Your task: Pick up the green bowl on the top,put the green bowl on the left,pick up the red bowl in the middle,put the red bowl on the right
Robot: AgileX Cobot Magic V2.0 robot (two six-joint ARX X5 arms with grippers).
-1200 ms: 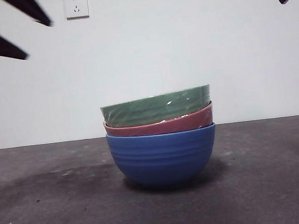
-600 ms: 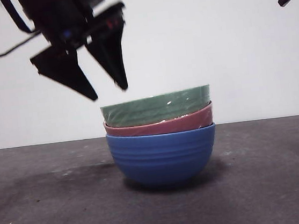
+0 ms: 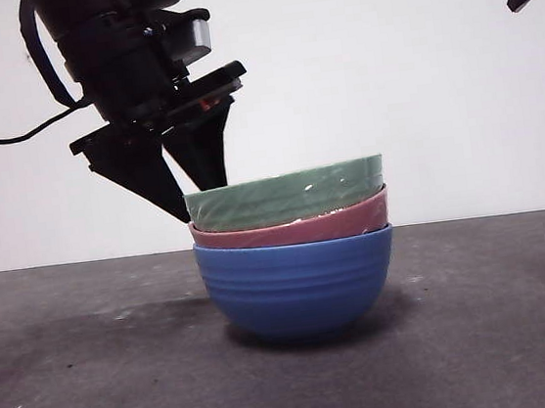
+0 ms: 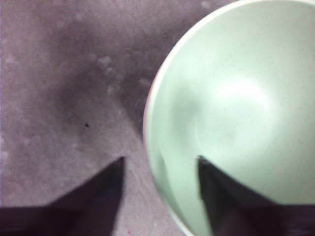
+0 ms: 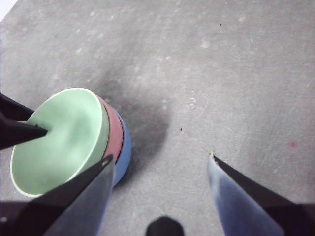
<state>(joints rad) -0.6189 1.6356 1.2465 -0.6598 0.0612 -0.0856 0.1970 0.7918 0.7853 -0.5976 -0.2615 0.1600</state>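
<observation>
Straddling green bowl (image 3: 286, 194) rim: left gripper (image 4: 160, 162)

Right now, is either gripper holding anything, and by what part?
Nothing is held. The left gripper is open, straddling the green bowl rim; the right gripper is open, away from the bowls.

1. Left arm enters the front view from the upper left, big and dark, a green light lit on its housing and a black cable trailing off toward the left edge.
2. Left hand (image 3: 197, 203) points downward, tilted, jaws spread apart.
3. Left wrist view: the two jaws straddle the rim of the green bowl (image 4: 231, 108), one jaw outside the wall, the other over the inside; contact with the rim cannot be made out.
4. Right arm waits high, showing only as a black tip at the front view's top right corner.
5. Right hand (image 5: 160, 164) hangs well above the tabletop, jaws wide apart, gripping nothing.
</observation>
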